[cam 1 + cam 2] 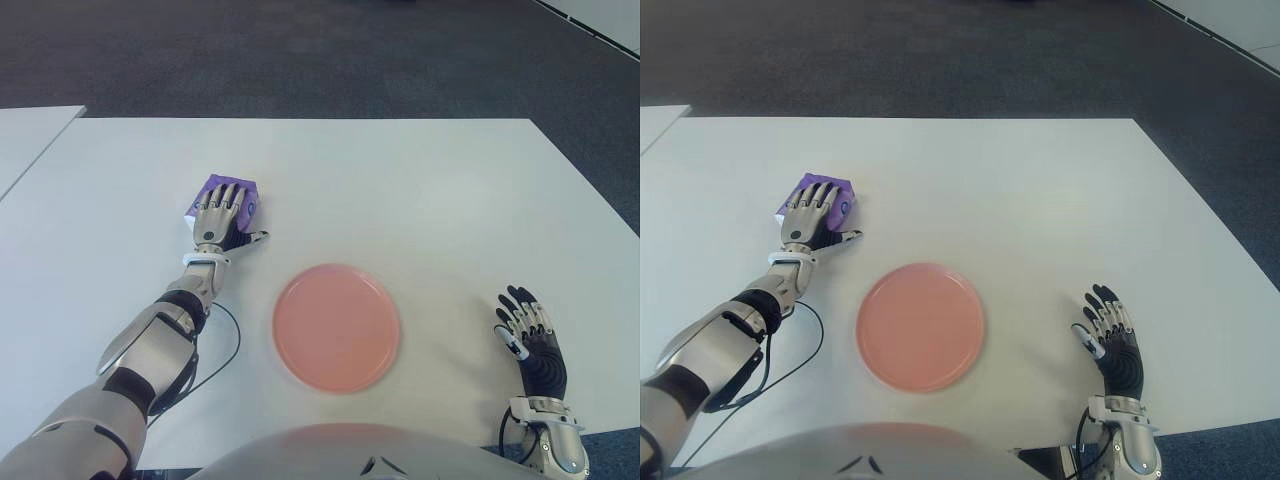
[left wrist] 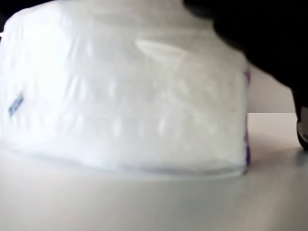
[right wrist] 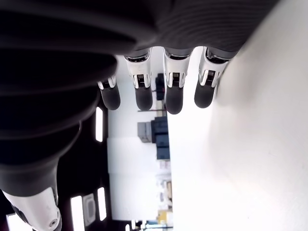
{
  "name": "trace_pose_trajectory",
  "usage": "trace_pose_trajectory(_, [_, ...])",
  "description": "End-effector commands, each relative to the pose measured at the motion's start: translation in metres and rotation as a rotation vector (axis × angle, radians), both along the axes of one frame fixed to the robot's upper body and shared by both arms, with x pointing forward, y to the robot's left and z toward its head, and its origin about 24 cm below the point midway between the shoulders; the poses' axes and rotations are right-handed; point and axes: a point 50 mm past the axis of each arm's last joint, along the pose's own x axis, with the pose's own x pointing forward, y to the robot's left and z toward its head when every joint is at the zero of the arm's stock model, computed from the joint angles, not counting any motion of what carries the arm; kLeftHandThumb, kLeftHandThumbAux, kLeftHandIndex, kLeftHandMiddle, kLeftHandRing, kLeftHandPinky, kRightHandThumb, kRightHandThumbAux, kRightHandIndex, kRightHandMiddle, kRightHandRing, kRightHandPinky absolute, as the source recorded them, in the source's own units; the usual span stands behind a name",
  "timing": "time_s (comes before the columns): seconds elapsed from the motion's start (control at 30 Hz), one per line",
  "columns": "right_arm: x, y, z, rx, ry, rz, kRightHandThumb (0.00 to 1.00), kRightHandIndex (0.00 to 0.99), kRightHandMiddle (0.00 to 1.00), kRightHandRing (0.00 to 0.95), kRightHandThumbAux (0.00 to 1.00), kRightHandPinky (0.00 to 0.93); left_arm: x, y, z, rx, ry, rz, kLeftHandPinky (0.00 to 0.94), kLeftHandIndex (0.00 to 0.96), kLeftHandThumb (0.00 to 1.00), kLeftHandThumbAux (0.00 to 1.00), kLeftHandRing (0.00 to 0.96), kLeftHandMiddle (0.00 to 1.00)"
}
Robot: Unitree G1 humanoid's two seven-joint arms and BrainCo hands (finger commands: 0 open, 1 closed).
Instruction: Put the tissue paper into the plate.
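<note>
With the left hand [image 1: 220, 222] laid flat and spread over the purple-and-white plastic-wrapped tissue paper pack [image 1: 243, 190] on the white surface [image 1: 420, 190], holding nothing yet, close firmly around it before lifting toward the round pink plate [image 1: 337, 327]; the right hand [image 1: 530, 335] shows spread beside it.

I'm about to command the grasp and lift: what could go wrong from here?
The left robot hand lies flat over the tissue pack, fingers spread and thumb out to the side, so closing may only press or push the soft pack instead of gripping it. The pink plate is shallow; a loose release could slide the pack off onto the table.
</note>
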Motion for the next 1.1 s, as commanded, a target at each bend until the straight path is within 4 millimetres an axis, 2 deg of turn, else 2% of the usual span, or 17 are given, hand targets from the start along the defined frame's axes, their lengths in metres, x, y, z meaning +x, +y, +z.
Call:
trace_pose_trajectory(0.03, [-0.008,-0.001,-0.012,0.041,0.083,-0.024,0.06,0.11,0.12,0.097,0.696,0.104,-0.028,0.009,-0.032,0.015,0.182,0.041,0.151,0.11,0.167,0.465,0.119,0.138])
trace_pose_trajectory(0.17, [-0.007,-0.004,-0.012,0.044,0.087,-0.034,0.061,0.109,0.117,0.092,0.693,0.099,-0.03,0.009,-0.033,0.009,0.189,0.046,0.232,0.167,0.199,0.474,0.18,0.193])
trace_pose_trajectory(0.2, [-0.007,-0.004,-0.012,0.045,0.087,-0.036,0.062,0.109,0.117,0.091,0.695,0.101,-0.03,0.008,-0.034,0.009,0.191,0.046,0.298,0.219,0.229,0.479,0.253,0.261])
trace_pose_trajectory(0.23, [-0.007,-0.004,-0.012,0.047,0.084,-0.037,0.063,0.109,0.117,0.091,0.696,0.102,-0.031,0.008,-0.034,0.01,0.192,0.047,0.322,0.238,0.24,0.48,0.279,0.285])
trace_pose_trajectory(0.27, [-0.007,-0.005,-0.012,0.048,0.08,-0.039,0.064,0.109,0.117,0.091,0.698,0.103,-0.033,0.008,-0.036,0.015,0.194,0.047,0.387,0.276,0.293,0.49,0.344,0.348])
trace_pose_trajectory(0.3, [-0.006,-0.005,-0.012,0.049,0.077,-0.041,0.065,0.11,0.117,0.092,0.703,0.105,-0.034,0.008,-0.037,0.018,0.196,0.048,0.463,0.331,0.443,0.563,0.418,0.424])
trace_pose_trajectory(0.33, [-0.006,-0.006,-0.011,0.049,0.073,-0.041,0.065,0.11,0.117,0.092,0.704,0.105,-0.037,0.007,-0.04,0.04,0.196,0.046,0.491,0.35,0.496,0.589,0.445,0.452])
trace_pose_trajectory(0.37, [-0.006,-0.006,-0.011,0.049,0.071,-0.04,0.063,0.109,0.116,0.09,0.706,0.103,-0.04,0.007,-0.041,0.055,0.197,0.045,0.548,0.375,0.623,0.614,0.5,0.482])
trace_pose_trajectory(0.4, [-0.005,-0.007,-0.011,0.05,0.067,-0.04,0.061,0.108,0.115,0.09,0.708,0.102,-0.041,0.007,-0.043,0.078,0.194,0.04,0.585,0.39,0.703,0.63,0.535,0.501])
trace_pose_trajectory(0.43, [-0.005,-0.007,-0.011,0.05,0.065,-0.039,0.058,0.107,0.114,0.09,0.707,0.105,-0.042,0.007,-0.043,0.092,0.192,0.036,0.621,0.403,0.757,0.639,0.568,0.513])
trace_pose_trajectory(0.57, [-0.005,-0.012,-0.011,0.058,0.05,-0.042,0.051,0.104,0.116,0.096,0.704,0.118,-0.054,0.007,-0.051,0.139,0.188,0.02,0.655,0.43,0.831,0.653,0.642,0.496])
trace_pose_trajectory(0.6, [-0.005,-0.013,-0.011,0.058,0.044,-0.044,0.049,0.103,0.117,0.098,0.702,0.121,-0.054,0.006,-0.05,0.135,0.169,0.016,0.656,0.436,0.841,0.655,0.654,0.49])
trace_pose_trajectory(0.63, [-0.005,-0.014,-0.011,0.057,0.039,-0.045,0.045,0.103,0.118,0.1,0.698,0.121,-0.054,0.005,-0.05,0.133,0.155,0.013,0.64,0.444,0.883,0.65,0.589,0.487])
trace_pose_trajectory(0.73, [-0.004,-0.016,-0.011,0.056,0.027,-0.047,0.04,0.102,0.119,0.102,0.694,0.122,-0.053,0.003,-0.047,0.121,0.106,0.005,0.624,0.452,0.926,0.646,0.521,0.483])
trace_pose_trajectory(1.1, [-0.003,-0.02,-0.012,0.053,0.01,-0.048,0.022,0.108,0.124,0.101,0.689,0.109,-0.05,0.0,-0.036,0.114,-0.07,-0.024,0.683,0.403,0.951,0.651,0.541,0.462])
